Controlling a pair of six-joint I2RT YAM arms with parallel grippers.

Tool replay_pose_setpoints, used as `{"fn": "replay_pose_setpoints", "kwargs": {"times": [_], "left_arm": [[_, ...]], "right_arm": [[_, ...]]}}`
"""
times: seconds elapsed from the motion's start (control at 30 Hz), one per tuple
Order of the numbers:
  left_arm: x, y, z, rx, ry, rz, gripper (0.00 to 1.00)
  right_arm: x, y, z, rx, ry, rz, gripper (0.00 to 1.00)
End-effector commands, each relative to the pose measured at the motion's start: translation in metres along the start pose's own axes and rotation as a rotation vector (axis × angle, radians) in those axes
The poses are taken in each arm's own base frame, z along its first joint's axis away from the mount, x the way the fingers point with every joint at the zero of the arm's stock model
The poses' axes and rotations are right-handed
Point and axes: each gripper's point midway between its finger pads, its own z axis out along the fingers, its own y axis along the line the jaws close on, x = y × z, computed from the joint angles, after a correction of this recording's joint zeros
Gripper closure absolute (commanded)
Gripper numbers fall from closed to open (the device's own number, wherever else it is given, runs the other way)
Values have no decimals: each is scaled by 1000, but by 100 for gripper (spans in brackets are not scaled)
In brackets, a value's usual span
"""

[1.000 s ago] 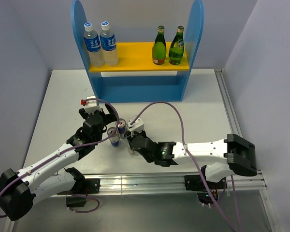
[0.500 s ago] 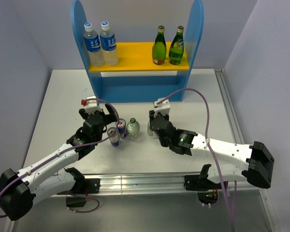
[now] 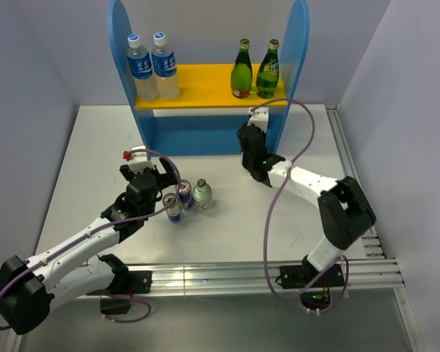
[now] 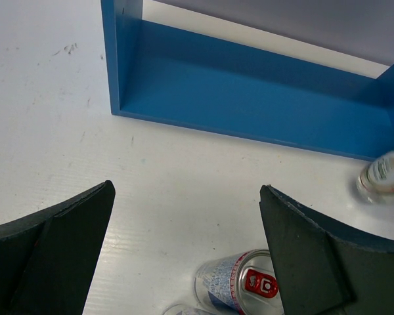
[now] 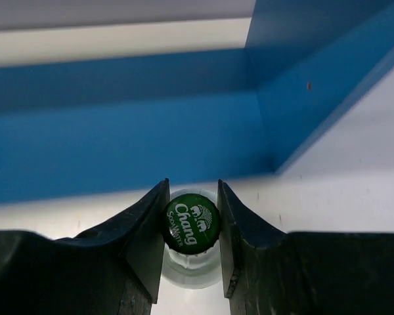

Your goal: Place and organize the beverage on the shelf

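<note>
Beverage check: where does each drink sit against the shelf (image 3: 205,136)?

– Two green bottles (image 3: 241,70) stand side by side at the right end of its yellow board, necks straight up. One small clear bottle (image 5: 191,223) is at the front edge of the lower bay, close to the right side panel.

Who has that one?

– The right gripper (image 5: 192,188). Its fingers are pinched on the neck just under the green cap. The bottle is upright, long axis vertical, with its cap facing the wrist camera. I cannot tell whether its base touches the table (image 3: 95,147).

And the others?

– They are out in front of the shelf, well clear of it and left of its middle. The other small clear bottle (image 3: 201,193) stands upright there. One can (image 3: 184,193) is just beside it on the left, and a second can (image 3: 174,208) sits a little farther from the shelf. Both cans are on end, tops up.

The left gripper?

– The left gripper (image 4: 186,193) is spread wide and grips nothing. It points toward the shelf, and the top of one can shows low between its fingers, nearer the right one.

Anything else on the board?

– Two taller bottles (image 3: 152,67) with blue labels stand upright at the left end.
</note>
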Motion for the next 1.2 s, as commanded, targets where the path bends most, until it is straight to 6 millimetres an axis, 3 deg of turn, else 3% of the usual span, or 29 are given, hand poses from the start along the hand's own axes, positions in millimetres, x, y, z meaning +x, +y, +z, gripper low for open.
{"fn": "replay_pose_setpoints", "kwargs": {"times": [0.0, 0.17, 0.4, 0.77, 1.0, 1.03, 1.07, 1.1, 1.13, 1.17], "left_arm": [[-23, -9, 1, 10, -49, -40, 1], [-22, -9, 2, 10, -48, -41, 1], [-18, -10, 4, 7, -39, -33, 1], [-18, -10, 4, 9, -40, -37, 1], [-18, -10, 4, 7, -39, -36, 1], [-19, -10, 4, 9, -42, -36, 1], [-18, -9, 4, 7, -41, -37, 1], [-18, -9, 4, 7, -38, -33, 1], [-18, -10, 4, 9, -39, -34, 1], [-18, -10, 4, 7, -38, -35, 1]], "right_arm": [[-102, 5, 21, -9, -244, 219, 100], [-109, -2, 62, 51, -252, 226, 100], [-94, -16, 93, 112, -265, 244, 100], [-70, -32, 105, 215, -327, 279, 100], [-57, -24, 120, 221, -288, 240, 100], [-60, -23, 121, 217, -284, 238, 97], [-55, -19, 123, 203, -264, 220, 83], [-56, -19, 123, 200, -263, 218, 66], [-54, -19, 123, 197, -260, 218, 38], [-53, -16, 122, 183, -261, 216, 27]]}}
